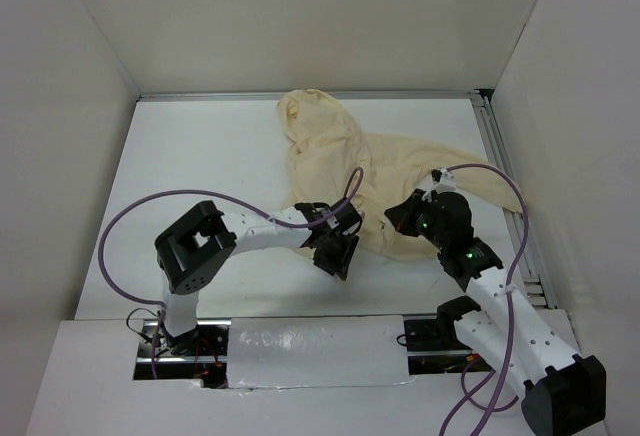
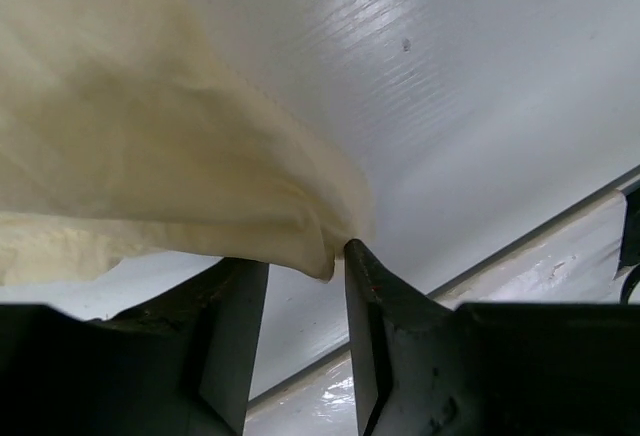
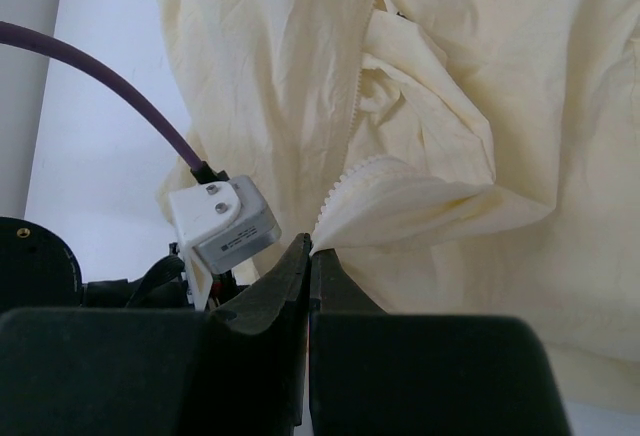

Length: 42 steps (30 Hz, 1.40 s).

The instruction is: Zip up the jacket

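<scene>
The cream-yellow jacket (image 1: 345,151) lies crumpled on the white table, its hood toward the back wall. My left gripper (image 1: 336,253) is at the jacket's near left edge. In the left wrist view its jaws (image 2: 300,254) stand apart, and a corner of the jacket (image 2: 150,136) hangs at the fingertips, touching the right one. My right gripper (image 1: 402,216) is over the middle of the jacket's near part. In the right wrist view it (image 3: 310,246) is shut on the jacket's (image 3: 450,86) zipper edge, whose white zipper teeth (image 3: 352,170) run up from the jaws.
White walls enclose the table (image 1: 200,156) on three sides. A metal rail (image 1: 505,176) runs along the right edge. Purple cables (image 1: 130,216) loop from both arms. The left wrist's white camera housing (image 3: 222,218) sits just left of my right jaws.
</scene>
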### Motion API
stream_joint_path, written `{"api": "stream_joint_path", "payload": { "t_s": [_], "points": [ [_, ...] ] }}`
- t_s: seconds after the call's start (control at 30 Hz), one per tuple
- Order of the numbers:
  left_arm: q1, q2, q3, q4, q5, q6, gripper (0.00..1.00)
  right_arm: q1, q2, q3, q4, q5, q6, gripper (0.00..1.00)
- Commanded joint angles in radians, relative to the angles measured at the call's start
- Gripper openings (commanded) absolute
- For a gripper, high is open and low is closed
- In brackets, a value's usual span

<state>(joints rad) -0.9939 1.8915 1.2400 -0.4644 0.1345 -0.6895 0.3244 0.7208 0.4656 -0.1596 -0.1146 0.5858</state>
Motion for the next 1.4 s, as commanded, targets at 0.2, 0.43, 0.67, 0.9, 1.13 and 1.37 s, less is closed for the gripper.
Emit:
{"api": "stream_joint_path", "payload": {
  "t_s": [0.2,0.43,0.67,0.9,1.13,1.37],
  "points": [
    [-0.017,0.060,0.036,-0.017,-0.041,-0.062,0.48,-0.012,0.000,0.008,-0.008,0.033,-0.007,0.00],
    [-0.025,0.081,0.088,-0.086,-0.044,-0.128,0.57,-0.010,0.015,0.008,-0.011,0.052,-0.001,0.00],
    [-0.035,0.107,0.136,-0.187,-0.114,-0.280,0.48,-0.012,0.012,0.005,-0.015,0.064,0.002,0.00],
    [-0.063,0.187,0.229,-0.307,-0.197,-0.350,0.50,-0.012,0.025,0.004,-0.017,0.079,0.011,0.00],
    [-0.088,0.271,0.298,-0.373,-0.225,-0.415,0.45,-0.010,0.023,0.002,-0.029,0.112,0.020,0.00],
    [-0.088,0.334,0.316,-0.286,-0.168,-0.363,0.28,-0.007,0.003,-0.004,-0.040,0.150,0.025,0.00]
  ]
}}
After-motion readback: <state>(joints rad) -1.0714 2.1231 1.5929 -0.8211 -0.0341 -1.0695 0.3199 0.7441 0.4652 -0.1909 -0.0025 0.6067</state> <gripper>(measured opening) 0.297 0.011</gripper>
